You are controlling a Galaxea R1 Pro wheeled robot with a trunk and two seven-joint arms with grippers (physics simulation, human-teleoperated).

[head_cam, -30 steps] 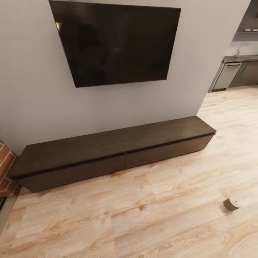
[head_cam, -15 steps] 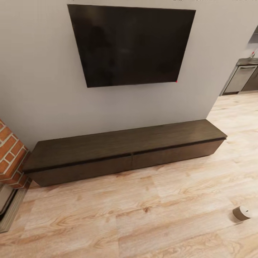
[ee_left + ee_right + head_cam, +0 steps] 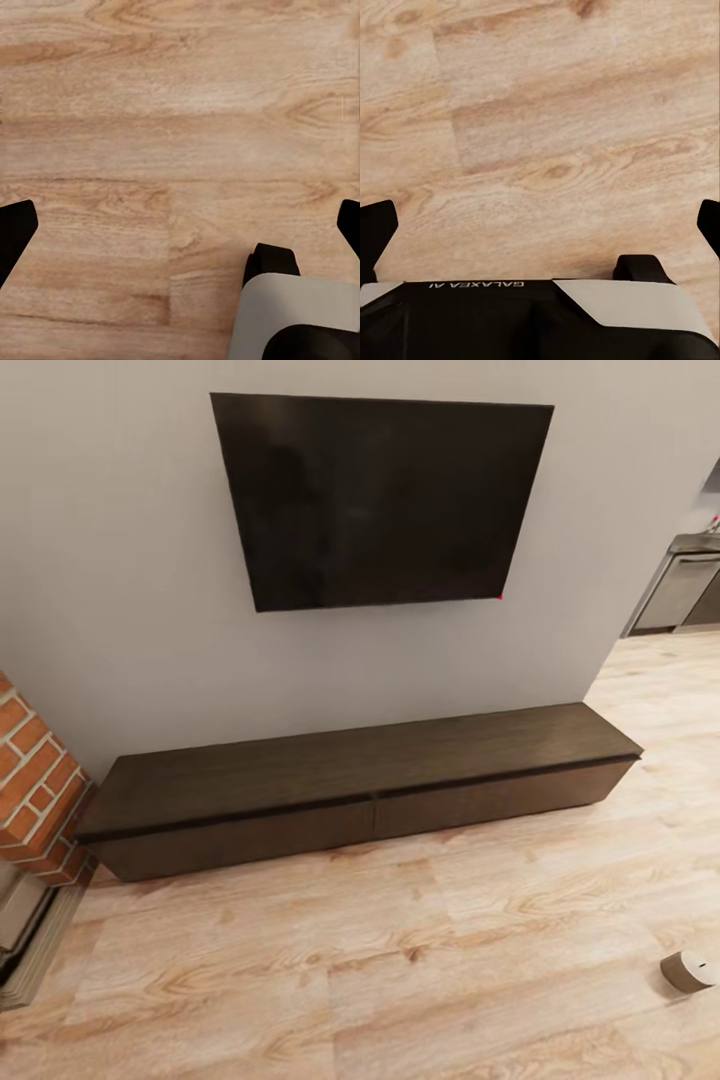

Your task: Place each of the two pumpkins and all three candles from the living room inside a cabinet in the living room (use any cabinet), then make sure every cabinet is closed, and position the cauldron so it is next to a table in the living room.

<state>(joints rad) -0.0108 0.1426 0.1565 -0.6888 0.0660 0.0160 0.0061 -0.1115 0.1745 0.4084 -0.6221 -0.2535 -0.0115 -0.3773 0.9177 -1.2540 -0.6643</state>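
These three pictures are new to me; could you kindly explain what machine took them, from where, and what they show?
A wheeled two-armed robot in a simulated home. The head camera looks at a long dark cabinet, both fronts shut, below a wall television, with a brick fireplace to the left. One small candle lies on the wooden floor at the right. Each wrist camera looks down at floor: the left gripper and right gripper have fingers spread wide, holding nothing.
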